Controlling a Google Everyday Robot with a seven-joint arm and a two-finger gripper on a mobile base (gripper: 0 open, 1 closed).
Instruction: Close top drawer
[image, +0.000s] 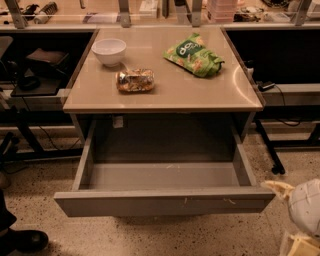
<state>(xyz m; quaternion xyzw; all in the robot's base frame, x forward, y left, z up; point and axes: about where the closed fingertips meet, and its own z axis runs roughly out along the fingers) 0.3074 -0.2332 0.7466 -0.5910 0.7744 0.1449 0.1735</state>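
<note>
The top drawer (165, 200) is a wide, shallow grey metal drawer under the beige table (200, 92). It stands pulled far out towards me and is empty inside. Its flat front panel has small white scuffs towards the right. My gripper (296, 210) shows as white and cream parts at the bottom right corner, just right of the drawer front's right end and slightly below it. It is not touching the drawer.
On the table are a white bowl (109, 51), a shiny drink can (135, 80) and a green chip bag (194, 55). Dark desk frames and cables flank the table on both sides. A black shoe (22, 241) is at the bottom left. The floor is speckled.
</note>
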